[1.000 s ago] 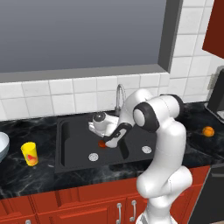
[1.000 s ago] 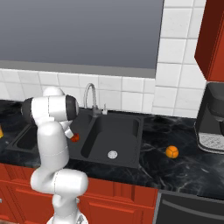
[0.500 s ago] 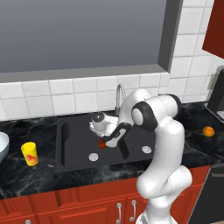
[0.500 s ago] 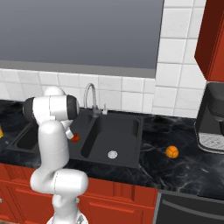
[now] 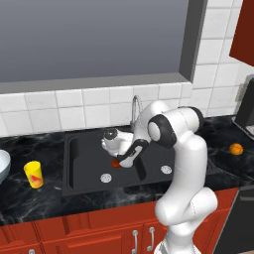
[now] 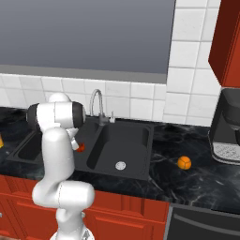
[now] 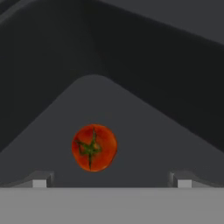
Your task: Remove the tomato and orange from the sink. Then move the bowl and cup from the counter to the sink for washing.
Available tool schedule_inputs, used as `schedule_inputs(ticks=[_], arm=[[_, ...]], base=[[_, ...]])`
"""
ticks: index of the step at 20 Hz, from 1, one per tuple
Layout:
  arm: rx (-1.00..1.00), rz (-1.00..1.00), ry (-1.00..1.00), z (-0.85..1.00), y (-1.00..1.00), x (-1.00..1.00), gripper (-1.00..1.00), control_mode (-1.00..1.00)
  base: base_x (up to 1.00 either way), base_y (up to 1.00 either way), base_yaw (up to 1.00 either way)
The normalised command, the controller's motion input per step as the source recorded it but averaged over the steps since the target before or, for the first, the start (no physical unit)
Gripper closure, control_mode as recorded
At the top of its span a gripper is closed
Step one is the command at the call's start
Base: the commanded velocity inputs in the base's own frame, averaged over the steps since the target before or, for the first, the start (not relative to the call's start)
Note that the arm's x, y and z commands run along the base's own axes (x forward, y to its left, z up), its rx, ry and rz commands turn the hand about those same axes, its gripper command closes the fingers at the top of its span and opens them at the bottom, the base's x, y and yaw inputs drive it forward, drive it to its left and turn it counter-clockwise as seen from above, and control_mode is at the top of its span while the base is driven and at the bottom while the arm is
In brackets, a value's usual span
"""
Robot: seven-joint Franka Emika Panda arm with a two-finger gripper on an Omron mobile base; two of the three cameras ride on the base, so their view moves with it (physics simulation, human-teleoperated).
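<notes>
The small dark red-orange round tomato with a green star-shaped stem mark sits low and left of centre in the hand view, on the floor of the black double-basin sink. The two-finger gripper hangs over it, jaws spread wide, holding nothing.

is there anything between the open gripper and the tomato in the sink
Nothing visible. In the hand view the tomato lies on the bare floor of the sink, between and just ahead of the gripper fingertips, jaws spread wide.
</notes>
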Motion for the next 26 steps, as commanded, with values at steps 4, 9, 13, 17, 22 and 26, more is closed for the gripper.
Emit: schedule_inputs(ticks=[4, 9, 13, 17, 22, 26], arm=[[0.00, 0.00, 0.00, -0.08, 0.00, 0.07, -1.00, -1.00], [0.01, 0.00, 0.00, -0.09, 0.00, 0.09, -1.00, -1.00], [0.05, 0.00, 0.00, -0.11, 0.01, 0.08, -1.00, -1.00], [0.06, 0.00, 0.00, -0.09, 0.00, 0.03, -1.00, -1.00], [0.03, 0.00, 0.00, -0.07, 0.00, 0.01, -1.00, -1.00], [0.00, 0.00, 0.00, -0.09, 0.00, 0.05, -1.00, -1.00]], base=[[0.00, 0.00, 0.00], [0.00, 0.00, 0.00], [0.00, 0.00, 0.00], [0.00, 0.00, 0.00], [0.00, 0.00, 0.00], [0.00, 0.00, 0.00]])
